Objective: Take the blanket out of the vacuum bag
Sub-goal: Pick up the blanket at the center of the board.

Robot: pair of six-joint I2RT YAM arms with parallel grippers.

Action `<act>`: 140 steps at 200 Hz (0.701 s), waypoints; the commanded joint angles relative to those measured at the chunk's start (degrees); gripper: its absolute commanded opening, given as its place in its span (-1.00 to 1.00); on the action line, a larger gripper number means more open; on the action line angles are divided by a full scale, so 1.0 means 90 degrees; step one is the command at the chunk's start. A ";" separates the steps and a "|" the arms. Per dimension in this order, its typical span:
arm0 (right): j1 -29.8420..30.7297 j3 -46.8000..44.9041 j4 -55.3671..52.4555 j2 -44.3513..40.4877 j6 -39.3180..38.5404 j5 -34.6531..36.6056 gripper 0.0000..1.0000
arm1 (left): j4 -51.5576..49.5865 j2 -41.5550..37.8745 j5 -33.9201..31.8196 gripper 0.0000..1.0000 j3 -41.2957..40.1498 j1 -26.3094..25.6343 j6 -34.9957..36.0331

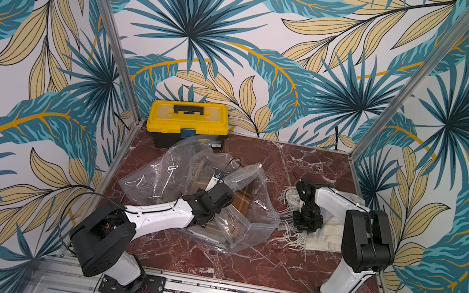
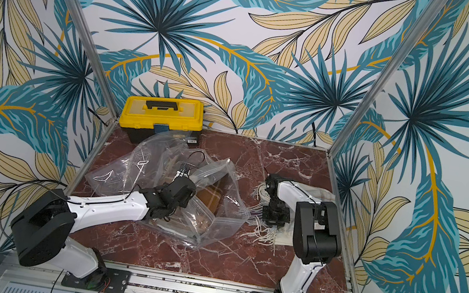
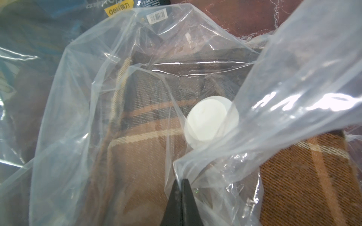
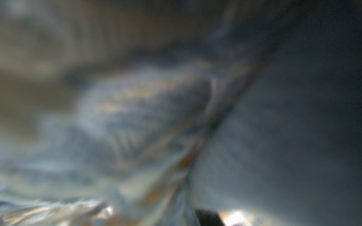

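1 yellow toolbox (image 1: 188, 120) beyond the left gripper (image 3: 181, 181), which is clamped on film of the 1 vacuum bag (image 1: 157, 173). 1 white valve (image 3: 211, 121) just past its fingertips, 1 brown plaid blanket (image 3: 305, 176) inside the bag, beneath them. The right gripper (image 1: 305, 226) is down on 1 cream fringed cloth (image 1: 330, 239); can't tell its grip.

One bag (image 1: 157, 173), two blankets (image 1: 242, 198) (image 1: 330, 239), one toolbox (image 1: 189, 117)

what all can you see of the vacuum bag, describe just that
The vacuum bag is a large clear plastic sack, crinkled and slack, lying crumpled on the marble table with its far end reaching the yellow toolbox. A round white valve sits in one wall, a zip-seal strip edges its mouth. A brown plaid blanket shows through it. The left gripper is shut on a fold of the plastic.
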 commanded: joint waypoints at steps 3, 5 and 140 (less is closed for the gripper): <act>0.0018 -0.0062 0.0157 0.0271 -0.0071 -0.0375 -0.88 | -0.0071 -0.0021 -0.0139 -1.00 0.0080 0.0037 0.0099; 0.0018 -0.0048 0.0167 0.0263 -0.0075 -0.0410 -0.91 | -0.0082 -0.0027 -0.0151 -1.00 0.0084 0.0026 0.0107; -0.1279 0.1156 0.4709 -0.1368 0.2744 -0.6055 -1.00 | -0.0026 -0.0472 -0.0307 -1.00 -0.0343 0.0024 0.0051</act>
